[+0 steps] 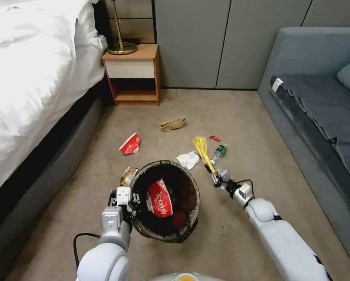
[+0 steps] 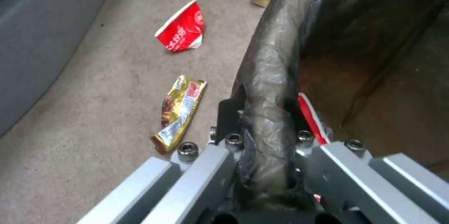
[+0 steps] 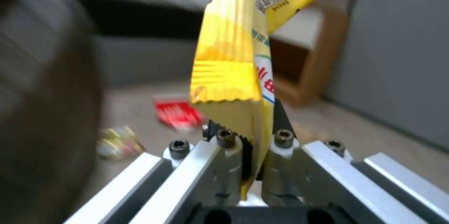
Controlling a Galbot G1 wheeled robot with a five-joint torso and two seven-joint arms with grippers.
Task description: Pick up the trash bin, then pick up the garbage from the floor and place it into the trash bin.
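L gripper [image 1: 133,203] is clamped on the trash bin [image 1: 190,218] rim. R gripper [image 1: 215,176] pinches a yellow wrapper [image 1: 202,150], up beside the bin, over the floor [image 1: 241,113].

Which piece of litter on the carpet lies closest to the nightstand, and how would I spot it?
Start at the wooden nightstand beside the bed and look down the carpet toward the trash bin. The first piece is a flattened tan paper piece. It alone is plain brown; the crushed cup nearby is red and white.

Glossy yellow wrapper [image 3: 234,59]; thin crinkled plastic liner [image 2: 271,87]; matt carpet [image 1: 241,113].
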